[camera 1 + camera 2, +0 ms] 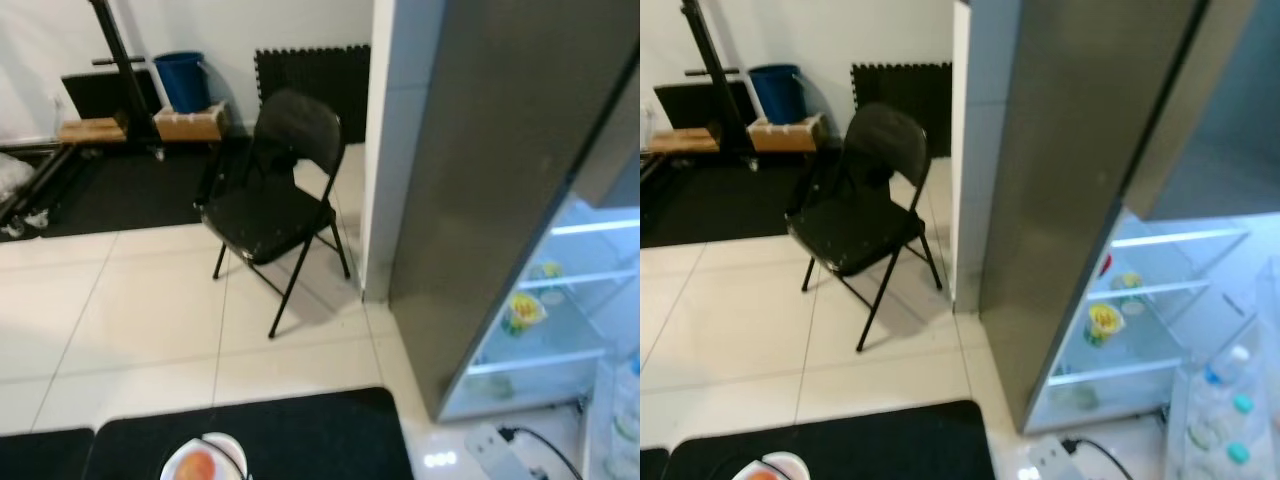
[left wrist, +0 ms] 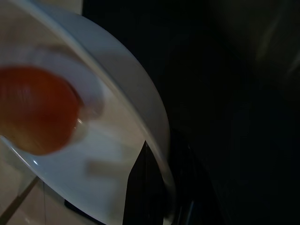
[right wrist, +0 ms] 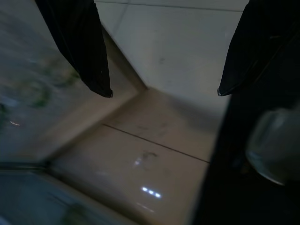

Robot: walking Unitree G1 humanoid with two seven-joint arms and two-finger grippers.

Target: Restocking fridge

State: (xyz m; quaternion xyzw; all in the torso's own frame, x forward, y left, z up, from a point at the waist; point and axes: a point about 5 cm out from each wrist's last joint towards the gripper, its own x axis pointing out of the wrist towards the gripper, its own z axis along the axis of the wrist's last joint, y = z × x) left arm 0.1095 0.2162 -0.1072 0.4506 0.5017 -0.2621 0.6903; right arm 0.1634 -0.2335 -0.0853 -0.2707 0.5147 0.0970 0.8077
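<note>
fridge (image 1: 1080, 180) open, yellow-lidded tub (image 1: 1103, 322) inside, label unreadable.

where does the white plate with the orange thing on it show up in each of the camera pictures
Left eye view: the round white plate with an orange item sits at the bottom edge, left of centre, held in the left gripper above the black mat.
Right eye view: bottom edge, far left.
Left wrist view: large and close.
Right wrist view: cannot tell; a blurred pale shape sits at one edge.
Shared landmark: the black folding chair.
</note>
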